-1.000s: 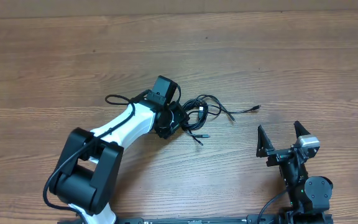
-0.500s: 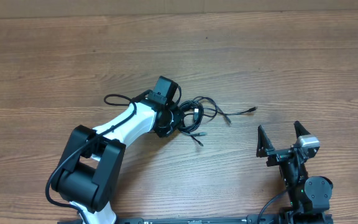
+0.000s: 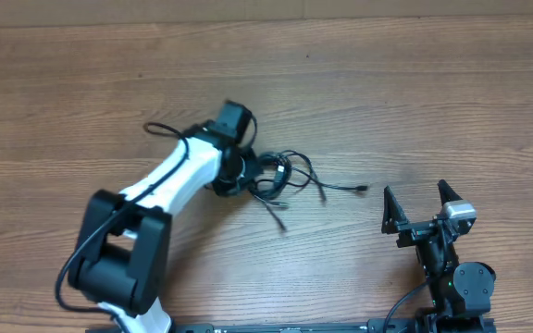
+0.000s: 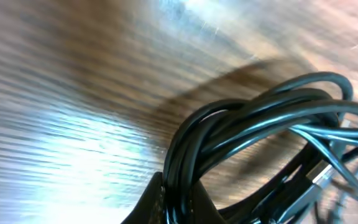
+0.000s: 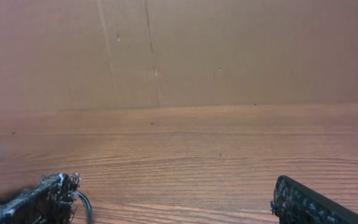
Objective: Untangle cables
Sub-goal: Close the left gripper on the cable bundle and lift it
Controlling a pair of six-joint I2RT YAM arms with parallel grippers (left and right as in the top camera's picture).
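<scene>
The cables (image 3: 288,176) lie as a black tangle of loops mid-table, with one plug end trailing right (image 3: 363,189) and another toward the front (image 3: 282,227). My left gripper (image 3: 241,172) sits at the tangle's left side, shut on a bunch of cable strands. Up close, several glossy black cable strands (image 4: 253,127) run down between the two dark fingers (image 4: 146,204) of that gripper (image 4: 178,200). A silvery plug (image 4: 321,177) shows at the lower right. My right gripper (image 3: 421,205) stands open at the front right, well away from the cables; its fingertips (image 5: 39,200) hold nothing.
The wooden table (image 3: 415,102) stretches around the tangle. A thicker black wire (image 3: 160,129) loops off the left arm by its wrist. A brown cardboard wall (image 5: 229,50) stands at the table's far side in the right wrist view.
My left gripper has shut on the cable bundle and pulled it left; the trailing plug ends followed. The right arm has stayed still.
</scene>
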